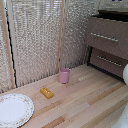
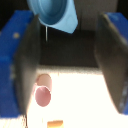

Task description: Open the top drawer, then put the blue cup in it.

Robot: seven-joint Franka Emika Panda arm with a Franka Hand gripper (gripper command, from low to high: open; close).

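Lots of bare wood on the table [image 1: 85, 97], wide open in the middle and toward the near edge. White plate [image 1: 14, 109] at the near corner on the exterior view's left. Small yellow block [image 1: 47, 92] just past it, lying flat. Pink cup [image 1: 64, 75] upright farther back, near the woven screen [image 1: 35, 37]. Dresser [image 1: 107, 42] at the exterior view's right edge; top drawer [image 1: 106, 36] tipped out a little, long silver handle [image 1: 104, 37] running sideways. Second drawer [image 1: 107, 61] below it. Free floor of table in front of both.

Wrist view: blue cup [image 2: 54, 14] tipped over between the jaws, round mouth facing the camera, long axis slanted. Jaws open only a little, with blue pads [image 2: 10, 45]; cup touches one side only, grip cannot tell. Pink cup far below.
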